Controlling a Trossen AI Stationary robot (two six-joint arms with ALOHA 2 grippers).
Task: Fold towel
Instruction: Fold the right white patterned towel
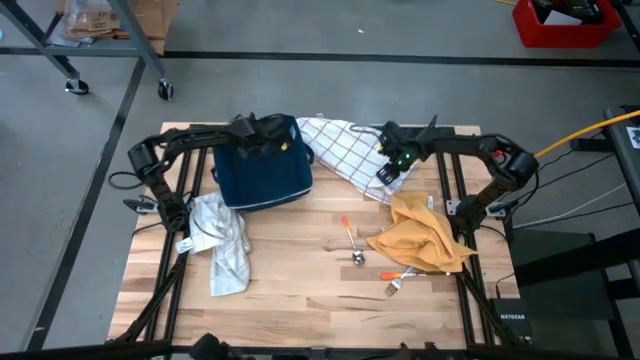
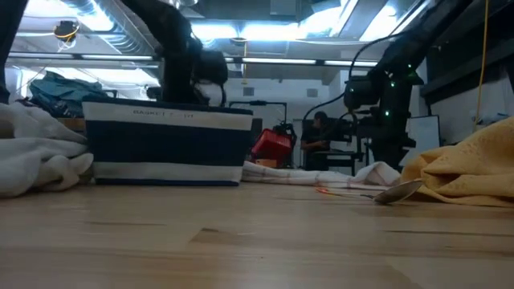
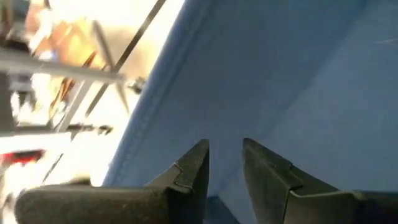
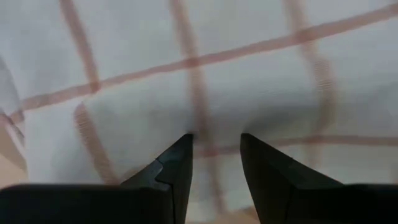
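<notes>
The right gripper (image 4: 214,146) hovers parted, just above the checked towel (image 4: 205,68).

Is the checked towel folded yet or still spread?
Spread, loosely rumpled: the checked towel lies unfolded beside the navy basket, right hand over it.

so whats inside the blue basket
The left gripper is at the rim of the blue basket; mostly blue cloth shows around it. Its floor is hidden, so any contents cannot be seen.

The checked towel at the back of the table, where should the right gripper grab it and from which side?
Probably the checked towel is best pinched from above at its bare edge right of the navy basket, where the right gripper hovers open. The cloth lies flat there, so a downward pinch could gather a fold.
</notes>
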